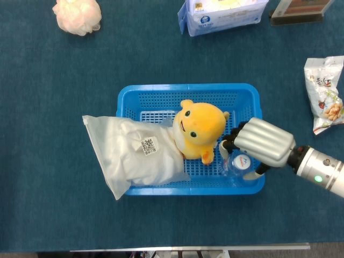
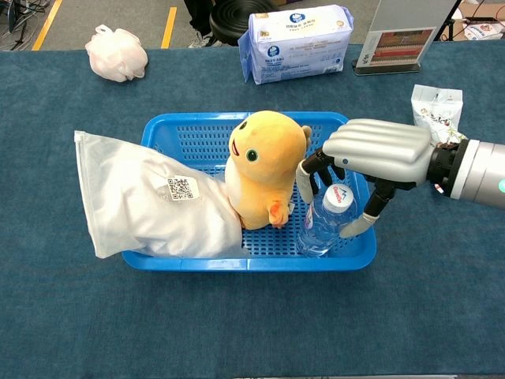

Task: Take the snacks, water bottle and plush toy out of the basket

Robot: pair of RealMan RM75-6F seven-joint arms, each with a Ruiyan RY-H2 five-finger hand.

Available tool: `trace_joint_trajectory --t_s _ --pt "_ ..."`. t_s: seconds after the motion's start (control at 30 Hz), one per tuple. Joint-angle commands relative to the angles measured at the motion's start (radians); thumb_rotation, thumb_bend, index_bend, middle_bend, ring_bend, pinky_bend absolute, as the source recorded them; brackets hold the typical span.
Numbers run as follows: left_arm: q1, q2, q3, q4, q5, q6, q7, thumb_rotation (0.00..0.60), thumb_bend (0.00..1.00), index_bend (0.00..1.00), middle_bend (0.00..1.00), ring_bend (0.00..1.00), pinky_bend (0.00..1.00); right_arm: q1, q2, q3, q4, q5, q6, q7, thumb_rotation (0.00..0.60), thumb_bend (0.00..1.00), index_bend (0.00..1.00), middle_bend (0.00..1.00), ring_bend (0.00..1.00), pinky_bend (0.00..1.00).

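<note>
A blue basket [image 1: 188, 87] [image 2: 237, 118] holds a yellow plush toy [image 1: 199, 126] [image 2: 260, 158], a clear water bottle [image 1: 239, 164] [image 2: 325, 221] and a white plastic bag [image 1: 129, 153] [image 2: 150, 197] that hangs over its left rim. My right hand [image 1: 263, 142] [image 2: 379, 150] hovers over the bottle at the basket's right end. Its fingers [image 2: 306, 180] reach down on the bottle's left and its thumb on the right, with no clear gap showing on either side. The bottle stands on the basket floor, leaning slightly. My left hand is not visible.
A snack packet [image 1: 325, 94] [image 2: 430, 103] lies on the table at the right. At the back are a tissue pack [image 1: 220, 13] [image 2: 296, 39], a pink bath puff [image 1: 77, 14] [image 2: 116, 51] and a sign stand [image 2: 402, 39].
</note>
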Motion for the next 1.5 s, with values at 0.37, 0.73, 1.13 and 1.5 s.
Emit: trace_joint_trajectory --t_s 0.37,0.73,1.13,1.5 --pt "-0.002 -0.002 -0.002 0.002 -0.006 -0.007 0.001 0.600 0.25 0.43 0.37 0.33 0.52 -0.016 0.057 0.026 -0.036 0.014 0.079 0.072 0.600 0.00 0.63 0.63 0.53 0.53" --pt "-0.009 -0.002 -0.004 -0.007 -0.001 -0.010 0.017 0.600 0.25 0.43 0.37 0.33 0.52 -0.062 0.201 0.062 -0.159 -0.018 0.216 0.075 0.600 0.00 0.65 0.64 0.54 0.53" --pt "-0.020 -0.005 -0.005 -0.025 0.003 -0.019 0.046 0.600 0.25 0.43 0.37 0.33 0.52 -0.216 0.392 0.012 -0.305 -0.016 0.327 -0.067 0.600 0.00 0.65 0.64 0.54 0.54" --pt "-0.032 -0.009 -0.005 -0.043 0.002 -0.032 0.079 0.600 0.25 0.43 0.38 0.33 0.52 -0.341 0.399 -0.051 -0.246 -0.003 0.364 -0.077 0.600 0.00 0.65 0.64 0.54 0.54"
